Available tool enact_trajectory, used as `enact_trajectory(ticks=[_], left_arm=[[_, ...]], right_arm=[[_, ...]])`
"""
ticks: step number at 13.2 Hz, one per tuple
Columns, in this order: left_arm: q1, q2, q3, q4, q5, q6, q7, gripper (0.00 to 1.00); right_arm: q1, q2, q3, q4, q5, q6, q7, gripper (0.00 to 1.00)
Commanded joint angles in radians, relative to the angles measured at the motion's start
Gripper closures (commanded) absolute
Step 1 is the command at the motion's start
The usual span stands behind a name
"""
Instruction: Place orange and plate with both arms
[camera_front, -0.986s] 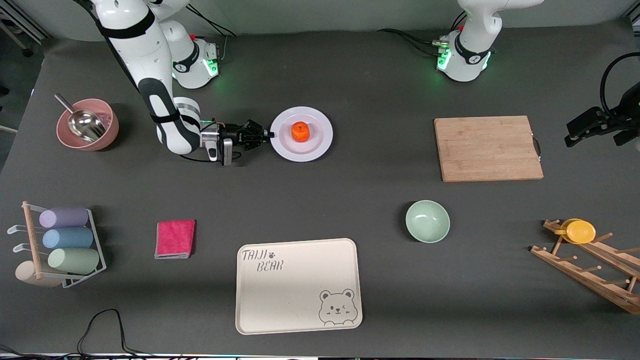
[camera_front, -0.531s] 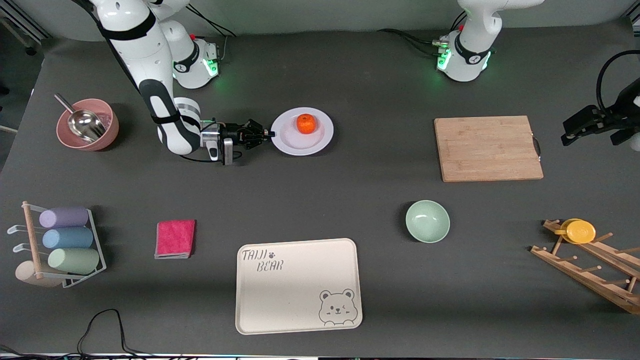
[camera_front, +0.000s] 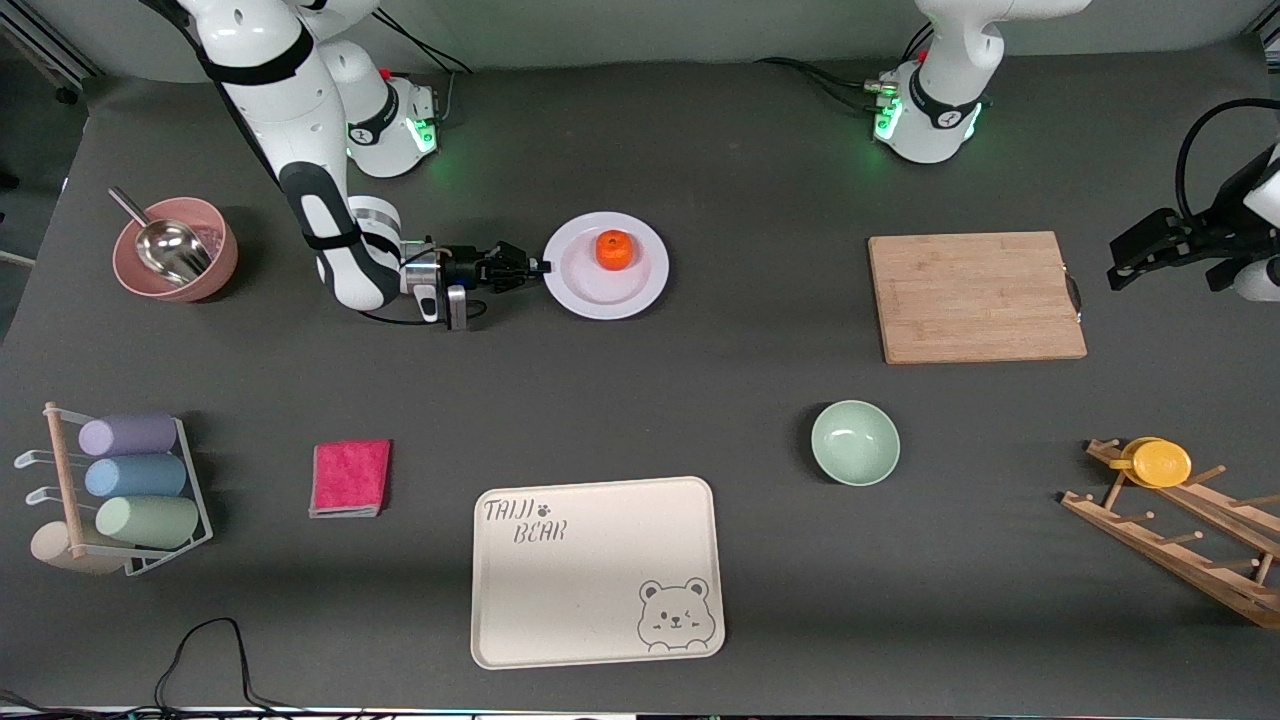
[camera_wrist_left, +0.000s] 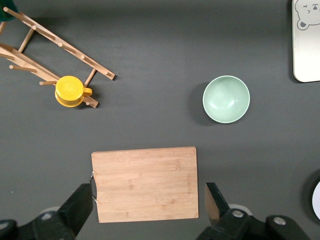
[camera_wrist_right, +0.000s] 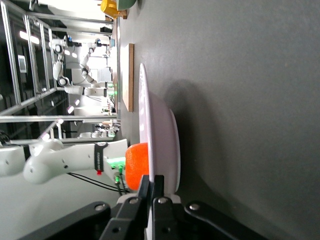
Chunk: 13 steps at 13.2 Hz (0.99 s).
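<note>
The white plate (camera_front: 600, 296) is in the middle of the table on the robots' side, with the small orange (camera_front: 613, 249) on it, off-centre toward the robots' bases. My right gripper (camera_front: 540, 267) comes in level from the right arm's end and is shut on the plate's rim. In the right wrist view the plate (camera_wrist_right: 160, 125) stands edge-on, the orange (camera_wrist_right: 136, 165) sits beside the right gripper (camera_wrist_right: 152, 185), and both fingers clamp the rim. My left gripper (camera_front: 1165, 268) hangs open and holds nothing, over the cutting board's end by the left arm's end of the table. The left gripper (camera_wrist_left: 149, 205) looks straight down on it.
A wooden cutting board (camera_front: 975, 296) lies toward the left arm's end, with a pale green bowl (camera_front: 855, 442) nearer the camera. A cream bear tray (camera_front: 597, 570), a pink cloth (camera_front: 350, 477), a cup rack (camera_front: 115, 490), a pink bowl with a scoop (camera_front: 176, 250) and a wooden rack with a yellow cup (camera_front: 1160, 462) stand around.
The orange has rolled from the plate's middle toward the robots' bases as the gripped plate shifted slightly. The left gripper has drifted toward the cutting board.
</note>
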Motion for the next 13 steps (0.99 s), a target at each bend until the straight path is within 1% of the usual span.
enact_trajectory(ticks=[1,5,8,10,11,13], left_arm=[[-0.012,-0.006,0.014,0.011,-0.002,-0.022,0.013,0.00],[-0.003,-0.006,0.008,0.010,-0.002,-0.020,0.016,0.00],[-0.005,-0.006,0.009,0.007,0.003,-0.025,0.054,0.00],[-0.005,-0.006,0.009,0.004,0.005,-0.025,0.056,0.00],[-0.005,-0.008,0.009,0.004,0.006,-0.025,0.058,0.00],[-0.005,-0.008,0.009,0.004,0.006,-0.026,0.056,0.00]], right_arm=[[0.007,-0.008,-0.003,0.005,0.006,-0.039,0.119,1.00],[0.003,-0.069,-0.004,0.012,-0.001,-0.071,0.270,1.00],[0.000,-0.135,-0.014,0.038,-0.030,-0.082,0.348,1.00],[-0.019,-0.165,-0.017,0.074,-0.047,-0.082,0.373,1.00],[-0.019,-0.171,-0.030,0.101,-0.048,-0.082,0.376,1.00],[-0.023,-0.169,-0.049,0.179,-0.054,-0.082,0.417,1.00]])
